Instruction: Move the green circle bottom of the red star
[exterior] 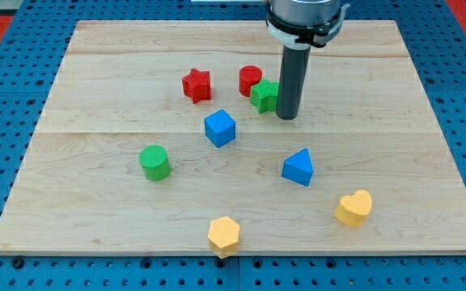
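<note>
The green circle [155, 162] is a short green cylinder on the wooden board [95, 73], left of centre. The red star [196, 85] lies up and to the right of it, toward the view's top. My tip [287, 117] is at the end of the dark rod, well to the right of both. It stands right beside a green star [264, 95], touching or nearly touching its right side. The green circle is below and left of the red star, with a clear gap between them.
A red cylinder [251, 79] sits just left of the rod. A blue cube [220, 128] lies between the red star and the board's centre. A blue triangle [298, 167], a yellow heart [354, 208] and a yellow hexagon [224, 234] lie toward the view's bottom.
</note>
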Tool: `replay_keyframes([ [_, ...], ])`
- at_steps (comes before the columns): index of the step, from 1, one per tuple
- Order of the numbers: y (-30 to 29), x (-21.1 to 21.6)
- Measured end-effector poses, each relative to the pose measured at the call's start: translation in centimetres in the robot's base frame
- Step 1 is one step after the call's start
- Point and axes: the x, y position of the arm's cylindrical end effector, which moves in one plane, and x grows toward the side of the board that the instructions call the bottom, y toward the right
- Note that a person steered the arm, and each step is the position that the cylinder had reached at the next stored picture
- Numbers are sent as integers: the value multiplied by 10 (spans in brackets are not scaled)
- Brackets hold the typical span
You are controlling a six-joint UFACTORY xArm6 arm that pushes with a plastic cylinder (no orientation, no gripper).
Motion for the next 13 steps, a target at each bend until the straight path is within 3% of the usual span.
replay_keyframes([
  [2, -29, 61],
  [4, -95, 112],
  [5, -161, 134],
  [6, -189, 119],
  [7, -181, 78],
  [9, -161, 35],
  [11, -163, 31],
  [13, -214, 35],
])
